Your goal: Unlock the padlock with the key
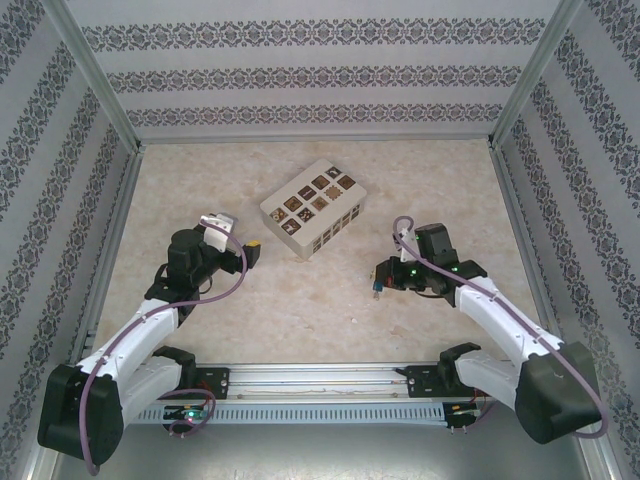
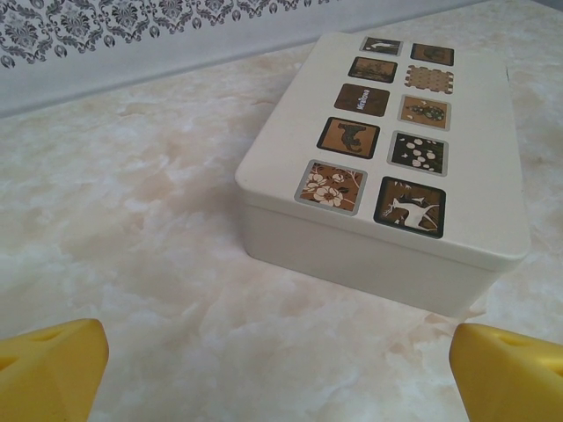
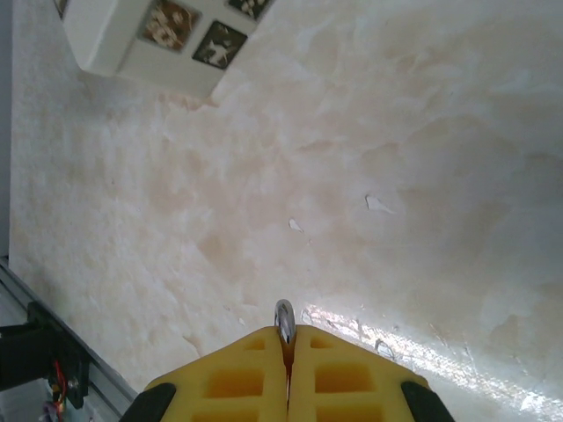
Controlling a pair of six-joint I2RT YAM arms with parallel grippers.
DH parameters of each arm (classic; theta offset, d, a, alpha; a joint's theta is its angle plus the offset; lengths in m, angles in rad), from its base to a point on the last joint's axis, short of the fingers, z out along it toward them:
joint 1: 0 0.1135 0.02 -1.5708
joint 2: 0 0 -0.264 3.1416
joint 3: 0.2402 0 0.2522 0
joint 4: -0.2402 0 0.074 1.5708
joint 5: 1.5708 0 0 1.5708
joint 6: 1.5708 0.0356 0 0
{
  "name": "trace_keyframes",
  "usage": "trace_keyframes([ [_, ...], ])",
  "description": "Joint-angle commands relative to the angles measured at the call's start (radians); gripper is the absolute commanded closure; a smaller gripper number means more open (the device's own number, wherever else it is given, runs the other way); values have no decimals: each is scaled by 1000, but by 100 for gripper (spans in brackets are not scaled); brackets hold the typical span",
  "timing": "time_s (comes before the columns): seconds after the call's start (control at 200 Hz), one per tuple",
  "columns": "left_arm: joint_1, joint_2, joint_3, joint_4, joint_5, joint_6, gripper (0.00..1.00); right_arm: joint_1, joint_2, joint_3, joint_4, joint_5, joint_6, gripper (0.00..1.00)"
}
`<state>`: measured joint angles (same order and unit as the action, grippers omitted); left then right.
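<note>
Right wrist: right gripper (image 3: 286,345) is clenched on a thin silvery piece, likely the key (image 3: 283,318). Its tip pokes past the pads, probably left free to enter a keyhole. The arm reaches low, near-right of the box (image 1: 313,205). Left gripper (image 1: 240,240) gapes empty, left of the box and aimed at it. Padlock: perhaps the blue speck (image 1: 376,291) at the right fingertips, too small to tell.

the left arm (image 1: 130,345) and right arm (image 1: 500,315) have white shells with black joints and bulky black shoulders. a purple cable (image 1: 401,222) loops along each, and the jaws carry yellow pads (image 3: 233,382) moulded with square recesses.
</note>
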<state>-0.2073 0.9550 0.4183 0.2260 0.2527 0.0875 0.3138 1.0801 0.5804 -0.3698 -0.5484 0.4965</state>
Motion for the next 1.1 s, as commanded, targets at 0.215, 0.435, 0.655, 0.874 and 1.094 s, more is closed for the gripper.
trace_keyframes([
  [0.215,8,0,-12,39,-10,18,1,64,137,22,-23,-7,-51,100],
  [0.435,9,1,-9,32,-13,27,1,80,241,54,-17,-30,-72,100],
  [0.655,9,1,-10,29,-15,29,1,94,324,75,7,-33,-70,100],
  [0.874,8,5,-9,27,-16,34,1,100,385,92,17,-37,-70,100],
  [1.094,8,3,-9,26,-21,39,1,102,439,107,19,-31,-72,100],
])
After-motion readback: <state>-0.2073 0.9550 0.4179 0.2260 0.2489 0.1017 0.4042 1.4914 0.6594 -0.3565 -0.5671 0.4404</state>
